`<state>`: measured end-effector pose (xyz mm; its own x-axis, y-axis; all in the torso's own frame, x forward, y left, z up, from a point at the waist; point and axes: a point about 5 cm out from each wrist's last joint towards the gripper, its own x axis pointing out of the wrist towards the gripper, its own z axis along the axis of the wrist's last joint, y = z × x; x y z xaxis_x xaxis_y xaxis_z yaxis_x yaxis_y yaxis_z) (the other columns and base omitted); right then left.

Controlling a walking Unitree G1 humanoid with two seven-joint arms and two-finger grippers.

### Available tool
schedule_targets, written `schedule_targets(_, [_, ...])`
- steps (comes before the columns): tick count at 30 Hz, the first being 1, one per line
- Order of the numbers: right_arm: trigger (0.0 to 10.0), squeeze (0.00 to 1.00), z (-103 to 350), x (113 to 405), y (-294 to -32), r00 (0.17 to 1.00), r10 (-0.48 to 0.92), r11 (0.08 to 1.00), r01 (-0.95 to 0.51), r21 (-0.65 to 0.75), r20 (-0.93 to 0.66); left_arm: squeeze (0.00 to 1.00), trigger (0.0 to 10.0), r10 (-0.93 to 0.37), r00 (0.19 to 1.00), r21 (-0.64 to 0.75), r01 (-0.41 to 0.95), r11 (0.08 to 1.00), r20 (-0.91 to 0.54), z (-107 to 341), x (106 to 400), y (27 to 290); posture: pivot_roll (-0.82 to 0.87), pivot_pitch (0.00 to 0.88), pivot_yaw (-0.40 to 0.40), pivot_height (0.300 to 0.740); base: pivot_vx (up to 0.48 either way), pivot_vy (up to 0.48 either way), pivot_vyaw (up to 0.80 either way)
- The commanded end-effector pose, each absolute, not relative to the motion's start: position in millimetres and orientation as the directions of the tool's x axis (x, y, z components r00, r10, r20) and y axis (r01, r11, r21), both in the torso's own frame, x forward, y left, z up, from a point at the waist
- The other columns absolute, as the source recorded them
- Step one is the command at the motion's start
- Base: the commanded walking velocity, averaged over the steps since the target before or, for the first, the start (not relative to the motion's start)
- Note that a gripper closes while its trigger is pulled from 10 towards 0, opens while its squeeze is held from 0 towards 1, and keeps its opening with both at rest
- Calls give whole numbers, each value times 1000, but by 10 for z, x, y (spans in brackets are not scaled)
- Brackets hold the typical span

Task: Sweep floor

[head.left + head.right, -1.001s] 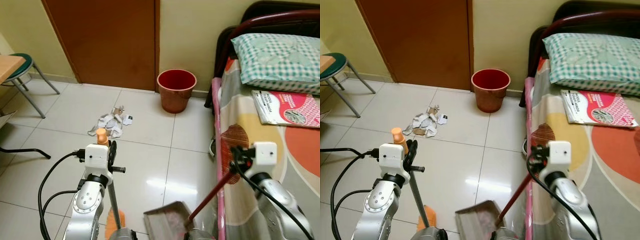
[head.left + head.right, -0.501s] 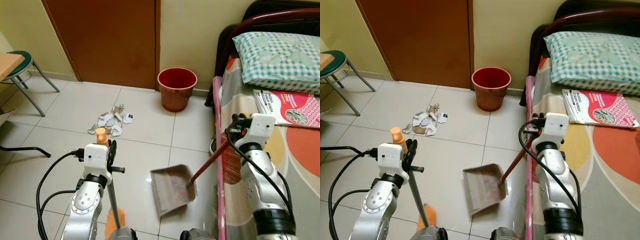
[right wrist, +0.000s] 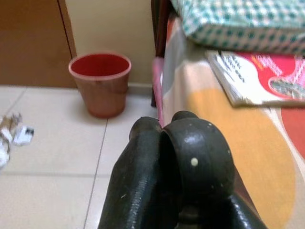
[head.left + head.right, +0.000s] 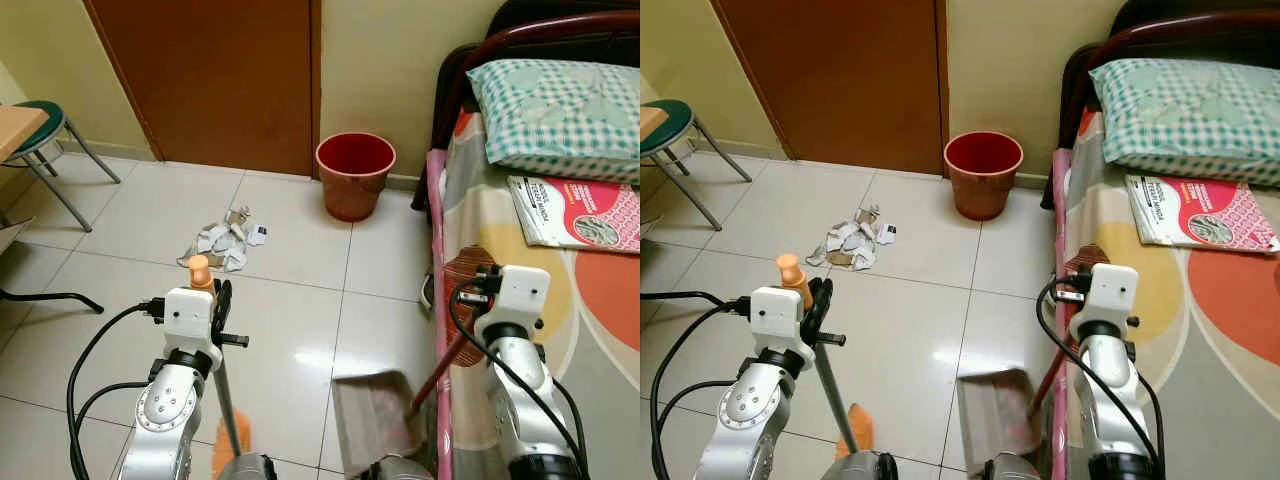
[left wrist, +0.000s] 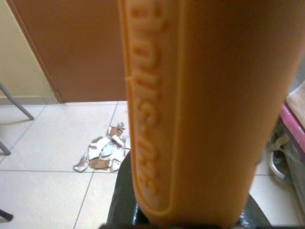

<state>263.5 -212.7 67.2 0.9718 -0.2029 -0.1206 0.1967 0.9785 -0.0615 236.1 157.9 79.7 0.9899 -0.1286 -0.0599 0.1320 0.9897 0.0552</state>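
On glossy tiles (image 4: 290, 330), crumpled paper scraps (image 4: 222, 245)

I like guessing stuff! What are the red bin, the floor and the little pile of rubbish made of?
The red bin looks like plastic: smooth, matte and one colour all over. The floor seems to be glazed ceramic tile, shiny with light reflections and thin grout lines. The rubbish pile looks like torn paper and card scraps, white and brown with crumpled edges.
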Motion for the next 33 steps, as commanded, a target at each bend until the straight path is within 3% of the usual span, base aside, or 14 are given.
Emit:
schedule_targets(1, [10000, 0, 717, 2606, -2158, 978, -168, 982, 154, -108, -128, 0, 10000, -141, 989, 56, 143, 988, -42, 852, 2357, 1574, 3, 138, 16, 740, 0, 0, 0])
schedule_targets(14, [10000, 0, 594, 2307, -2449, 922, 23, 977, -102, -186, -387, 0, 10000, -133, 990, 46, 136, 990, -46, 841, 2346, 1575, -15, 143, 3, 740, 0, 0, 0])
schedule_targets(19, [10000, 0, 586, 2161, -2524, 847, 149, 947, -271, -173, -510, 0, 10000, -138, 989, 46, 140, 989, -47, 837, 2363, 1582, -35, 143, 7, 740, 0, 0, 0])
schedule_targets(22, [10000, 0, 590, 2121, -2555, 824, 168, 939, -301, -167, -541, 0, 10000, -140, 989, 46, 142, 989, -47, 838, 2371, 1582, -38, 142, 6, 740, 0, 0, 0])
schedule_targets(26, [10000, 0, 680, 2251, -2529, 876, 130, 969, -212, -130, -465, 0, 10000, -140, 989, 46, 142, 989, -45, 836, 2392, 1570, -42, 133, 5, 740, 0, 0, 0])
schedule_targets(29, [10000, 0, 894, 2492, -2439, 960, 44, 997, -60, -51, -277, 0, 10000, -127, 991, 47, 129, 991, -33, 849, 2438, 1555, -39, 119, 2, 740, 0, 0, 0])
schedule_targets(33, [10000, 0, 1062, 2651, -2328, 989, -47, 998, 51, 22, -140, 0, 10000, -89, 996, 58, 90, 994, -14, 887, 2515, 1575, -35, 94, 6, 740, 0, 0, 0])
